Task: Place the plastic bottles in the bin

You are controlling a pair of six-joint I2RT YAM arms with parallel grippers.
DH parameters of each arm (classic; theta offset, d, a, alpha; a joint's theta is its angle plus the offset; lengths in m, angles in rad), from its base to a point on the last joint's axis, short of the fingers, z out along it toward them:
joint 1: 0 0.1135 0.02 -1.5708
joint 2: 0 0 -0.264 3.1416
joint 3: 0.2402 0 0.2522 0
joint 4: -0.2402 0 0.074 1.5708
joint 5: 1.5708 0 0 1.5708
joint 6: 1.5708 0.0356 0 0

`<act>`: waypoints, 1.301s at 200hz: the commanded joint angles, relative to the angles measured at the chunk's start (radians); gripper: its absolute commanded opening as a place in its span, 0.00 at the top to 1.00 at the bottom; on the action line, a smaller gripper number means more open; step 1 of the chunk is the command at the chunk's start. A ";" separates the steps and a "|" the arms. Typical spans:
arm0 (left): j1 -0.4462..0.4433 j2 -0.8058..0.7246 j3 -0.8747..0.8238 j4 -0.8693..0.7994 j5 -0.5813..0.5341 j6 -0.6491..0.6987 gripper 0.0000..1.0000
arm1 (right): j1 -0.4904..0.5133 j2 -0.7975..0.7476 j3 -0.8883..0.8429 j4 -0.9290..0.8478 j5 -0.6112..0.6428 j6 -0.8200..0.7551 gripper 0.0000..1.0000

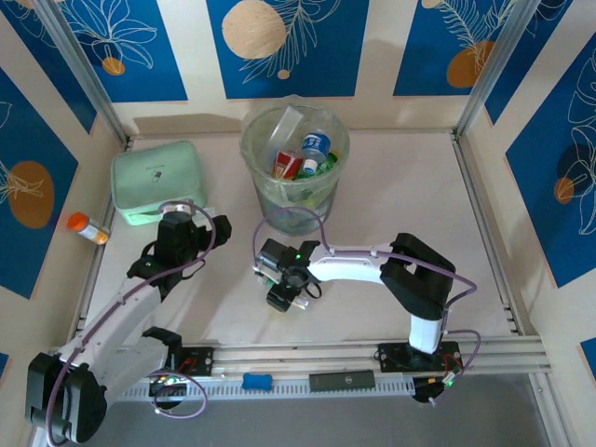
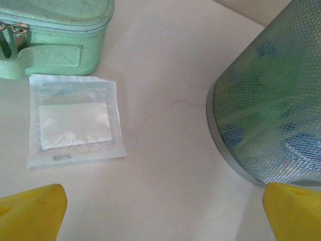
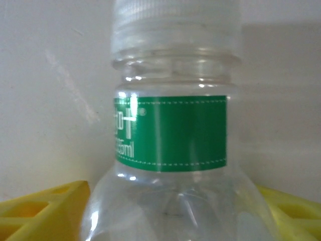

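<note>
**Clear bottle between the right tool's fingers, bin just beyond**

The bottle (image 3: 170, 133) is clear, thin plastic with a rounded shoulder, a ribbed pale cap and a glossy green label band. It lies on the smooth, off-white counter (image 2: 170, 165), which shows a fine hairline crack. The bin (image 1: 279, 200) is a tall round bucket, translucent and pale green-grey. From the left wrist its wall reads as a fine mesh pattern. Other bottles (image 1: 317, 145) sit heaped inside it.

The right tool (image 3: 170, 201) has the bottle's shoulder between its yellow ribbed fingers (image 3: 45, 211). They stand close on both sides of it. I cannot tell whether they press on the plastic. The bin stands just ahead of this tool. Bare counter lies open to its right as far as the metal edge rail (image 1: 484, 233).

The left tool (image 2: 160, 221) has its fingers spread wide apart with nothing between them. A flat clear sachet (image 2: 75, 123) lies ahead and to its left. Its upper edge touches a woven mint case (image 2: 55, 30). The bin's base curves in close ahead of the right finger. Between sachet and bin runs a bare lane of counter.
</note>
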State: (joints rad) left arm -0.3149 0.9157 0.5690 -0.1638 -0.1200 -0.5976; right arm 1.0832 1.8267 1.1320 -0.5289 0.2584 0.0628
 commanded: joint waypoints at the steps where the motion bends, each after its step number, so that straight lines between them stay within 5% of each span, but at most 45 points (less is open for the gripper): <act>1: 0.017 -0.022 -0.009 0.002 0.016 -0.002 0.00 | 0.007 0.009 0.029 -0.028 -0.021 -0.021 0.32; 48: 0.033 -0.020 -0.009 0.010 0.017 -0.003 0.00 | 0.008 -0.028 0.034 -0.022 -0.019 -0.017 0.49; 128: 0.215 -0.019 -0.042 0.070 0.142 -0.025 0.00 | -0.123 -0.214 0.283 -0.058 -0.156 0.025 0.51; 197: 0.255 -0.069 -0.109 0.055 0.197 -0.012 0.00 | -0.262 -0.110 0.755 -0.147 -0.200 0.163 0.54; 260: 0.257 -0.102 -0.111 0.017 0.187 0.042 0.00 | -0.351 0.065 0.982 -0.134 -0.162 0.325 0.54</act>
State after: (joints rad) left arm -0.0719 0.8303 0.4625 -0.1207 0.0525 -0.5930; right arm 0.7444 1.8229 2.0560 -0.6422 0.0940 0.3004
